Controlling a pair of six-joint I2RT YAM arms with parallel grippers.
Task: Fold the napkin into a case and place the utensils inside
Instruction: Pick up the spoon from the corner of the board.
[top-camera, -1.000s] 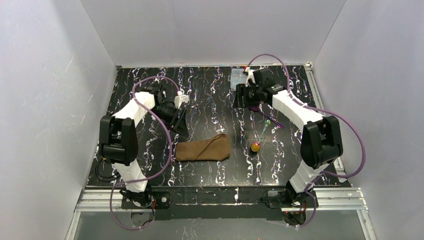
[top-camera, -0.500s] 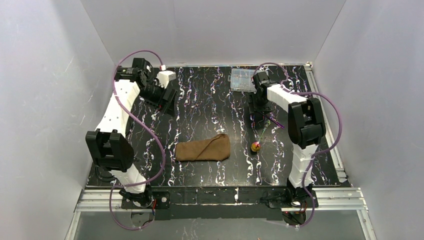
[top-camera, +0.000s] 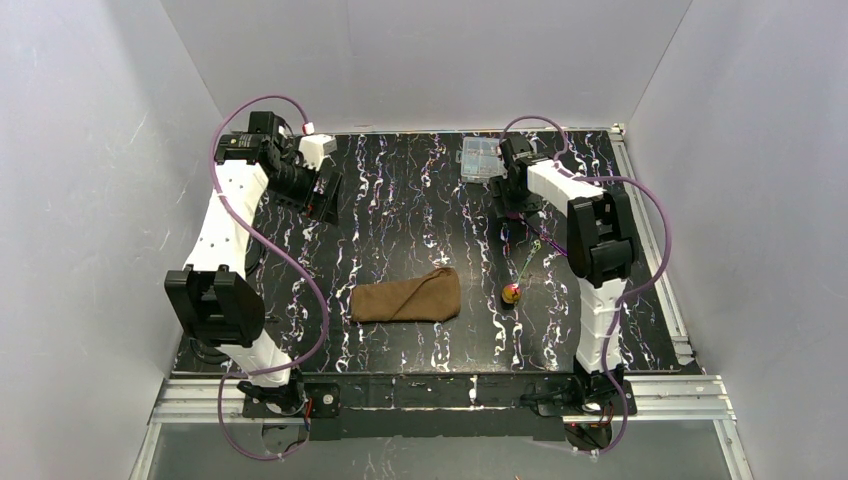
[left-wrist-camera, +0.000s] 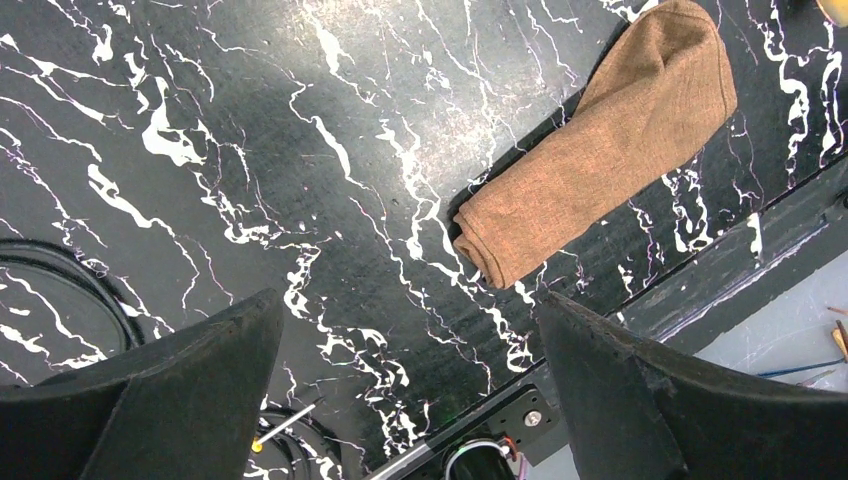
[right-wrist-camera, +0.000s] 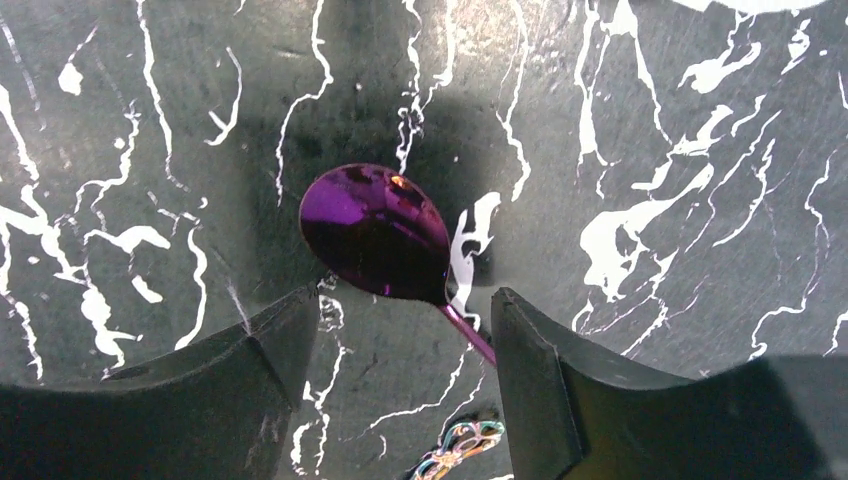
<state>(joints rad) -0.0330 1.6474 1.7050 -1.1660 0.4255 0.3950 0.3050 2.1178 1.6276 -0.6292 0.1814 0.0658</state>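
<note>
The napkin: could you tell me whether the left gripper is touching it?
Apart. The top external view shows the left gripper far back on the left, with bare tabletop between it and the napkin.

purple spoon (right-wrist-camera: 375, 230), handle end hidden (behind claw (right-wrist-camera: 400, 310))

Black white-veined marble tabletop (top-camera: 400, 230), plain white walls (top-camera: 420, 60), metal front rail (top-camera: 190, 400)
</note>
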